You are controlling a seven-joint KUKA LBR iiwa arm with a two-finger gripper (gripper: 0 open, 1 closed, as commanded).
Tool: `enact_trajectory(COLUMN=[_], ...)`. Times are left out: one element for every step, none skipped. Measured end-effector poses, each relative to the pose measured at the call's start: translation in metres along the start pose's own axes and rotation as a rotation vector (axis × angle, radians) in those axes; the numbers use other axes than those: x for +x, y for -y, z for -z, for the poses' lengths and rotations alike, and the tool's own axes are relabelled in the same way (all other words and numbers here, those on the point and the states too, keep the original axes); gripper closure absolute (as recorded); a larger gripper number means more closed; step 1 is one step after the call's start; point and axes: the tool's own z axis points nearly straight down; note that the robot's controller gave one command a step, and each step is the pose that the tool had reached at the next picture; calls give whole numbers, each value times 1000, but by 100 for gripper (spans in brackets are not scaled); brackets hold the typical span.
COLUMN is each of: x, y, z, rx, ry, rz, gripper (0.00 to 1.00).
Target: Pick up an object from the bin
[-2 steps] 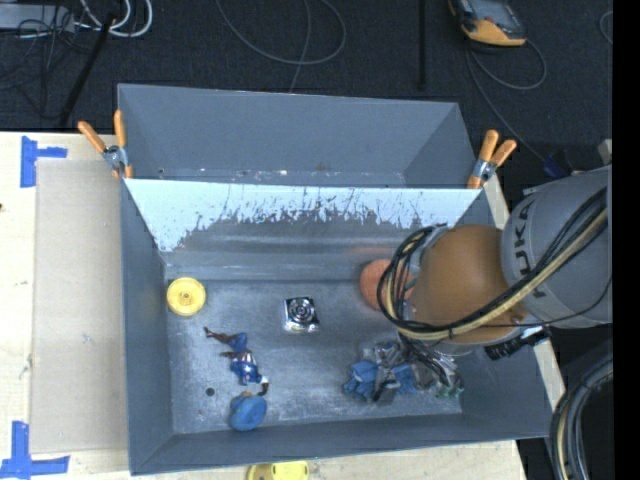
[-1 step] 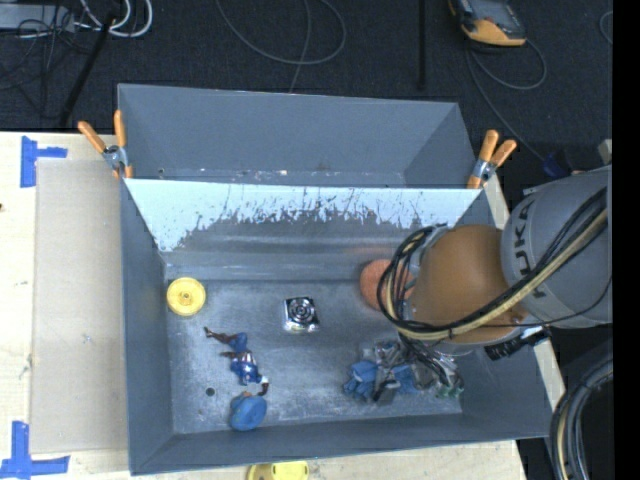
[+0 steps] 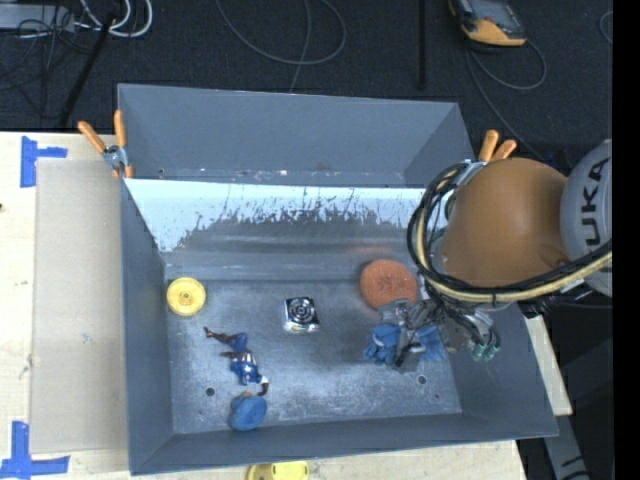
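The grey metal bin [image 3: 300, 158] takes up the middle of the frame, its tall back wall sloping down to a scuffed floor. From the right edge comes the arm [image 3: 590, 218], its wrist under a big orange-brown cover [image 3: 505, 223] ringed with black and yellow cables [image 3: 425, 238]. It hangs over the bin's right side.

Below the cover, the jaws are down at the floor in the lower right part of the bin, right at a crumpled blue thing [image 3: 383, 347]. Dark metal parts overlap that blue thing, and I cannot tell whether the jaws are open, closed or clasping it.

Just above and to the left of it lies a flat, round orange disc [image 3: 383, 282], partly tucked under the cables.

The other things lie well apart on the left half of the floor. A yellow ring [image 3: 186, 296] sits near the left wall. A rounded blue lump [image 3: 248, 413] lies by the front wall, and just above it a small blue and brown toy [image 3: 240, 358] is stretched out slantwise. Near the middle of the floor is a small shiny silver piece [image 3: 300, 314].
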Motion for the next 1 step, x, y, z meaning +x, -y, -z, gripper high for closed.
enact_trajectory(x=[0], y=[0], z=[0], rx=[0], ry=[0], rz=[-1], gripper=[100])
